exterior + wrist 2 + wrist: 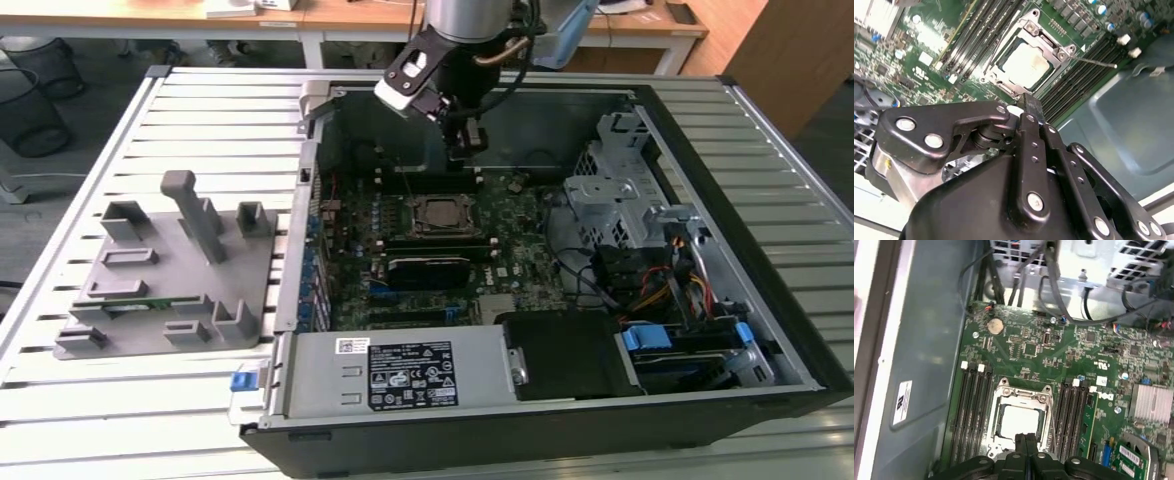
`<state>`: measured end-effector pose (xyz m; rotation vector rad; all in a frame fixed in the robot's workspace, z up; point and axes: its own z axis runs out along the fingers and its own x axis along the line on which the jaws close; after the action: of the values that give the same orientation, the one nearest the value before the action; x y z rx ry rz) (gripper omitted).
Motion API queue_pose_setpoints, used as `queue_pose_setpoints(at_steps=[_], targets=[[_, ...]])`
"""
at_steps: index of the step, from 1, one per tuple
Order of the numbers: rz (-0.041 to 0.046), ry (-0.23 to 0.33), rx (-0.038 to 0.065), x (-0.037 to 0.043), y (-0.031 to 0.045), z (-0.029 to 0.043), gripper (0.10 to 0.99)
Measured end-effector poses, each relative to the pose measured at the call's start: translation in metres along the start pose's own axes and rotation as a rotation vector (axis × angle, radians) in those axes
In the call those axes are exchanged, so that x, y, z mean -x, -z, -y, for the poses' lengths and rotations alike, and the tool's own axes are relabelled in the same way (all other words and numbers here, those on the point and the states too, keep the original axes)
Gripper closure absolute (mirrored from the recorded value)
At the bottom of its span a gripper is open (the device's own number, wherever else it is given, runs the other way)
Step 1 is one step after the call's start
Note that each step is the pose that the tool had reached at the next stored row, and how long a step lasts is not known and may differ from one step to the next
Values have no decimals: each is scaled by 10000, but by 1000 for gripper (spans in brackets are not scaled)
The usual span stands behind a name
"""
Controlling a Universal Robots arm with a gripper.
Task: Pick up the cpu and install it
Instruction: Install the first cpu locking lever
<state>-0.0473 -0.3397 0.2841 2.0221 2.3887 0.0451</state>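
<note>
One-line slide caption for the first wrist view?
Shut gripper poised above the cpu seated in its motherboard socket.

The arm reaches down steeply, its gripper [461, 150] fingers [1025, 450] pressed together, empty

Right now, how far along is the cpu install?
Mostly done, it seems: the cpu sits inside the socket frame on the motherboard. The gripper hangs above it, fingers together and holding nothing. The frame's thin lever sticks out sideways; whether it is latched can't be told.
</note>
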Motion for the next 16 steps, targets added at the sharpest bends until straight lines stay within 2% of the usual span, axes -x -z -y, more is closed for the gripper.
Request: queue_pose_setpoints(at_steps=[16], targets=[[-64,2916,-31,0,-3,0,980]])
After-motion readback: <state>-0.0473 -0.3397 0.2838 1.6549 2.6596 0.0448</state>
